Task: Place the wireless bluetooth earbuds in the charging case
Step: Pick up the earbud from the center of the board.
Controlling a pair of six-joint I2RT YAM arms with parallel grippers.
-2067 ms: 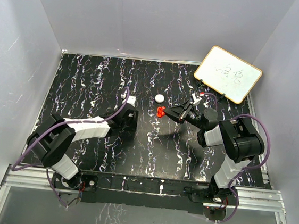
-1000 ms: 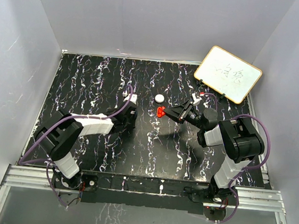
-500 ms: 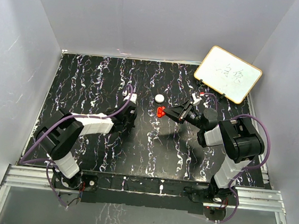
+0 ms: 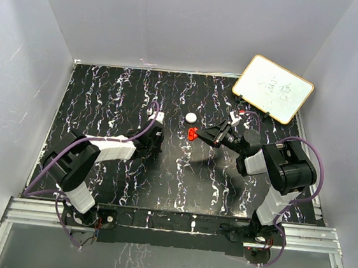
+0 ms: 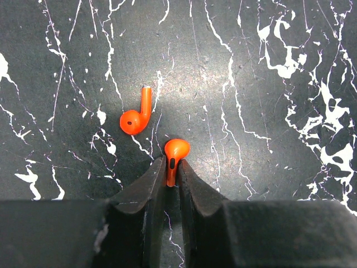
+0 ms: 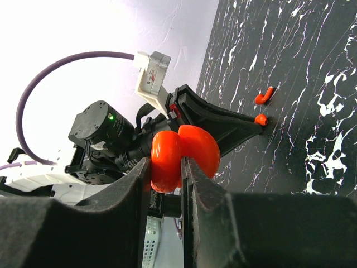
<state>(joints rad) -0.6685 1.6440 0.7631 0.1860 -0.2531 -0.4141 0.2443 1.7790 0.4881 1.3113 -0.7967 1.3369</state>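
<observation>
Tabletop (image 4: 112, 101) of black marble pattern with white veins, walled in pale grey, seen from above with two black-and-white robot arms reaching in from the bottom edge.

In the left wrist view, the left gripper (image 5: 172, 164) rises from the bottom of the frame. Its two black fingers are pressed together on the stem of one orange-red earbud (image 5: 177, 149), whose rounded head sticks out just above the fingertips at centre frame. A second earbud (image 5: 137, 116) of the same colour lies loose on the table just up and to the left of it. Its stem points up the frame, and it is close by but not touching.

In the right wrist view, the right gripper (image 6: 166, 164) pinches a glossy red charging case (image 6: 198, 148) at centre frame, which shows as two rounded lobes side by side.

In the overhead view the case sits near the middle of the frame, right of the left arm's wrist. A small white round piece (image 4: 191, 117) rests on the table just above it. A whiteboard (image 4: 273, 88) with an orange rim leans at the upper right.
</observation>
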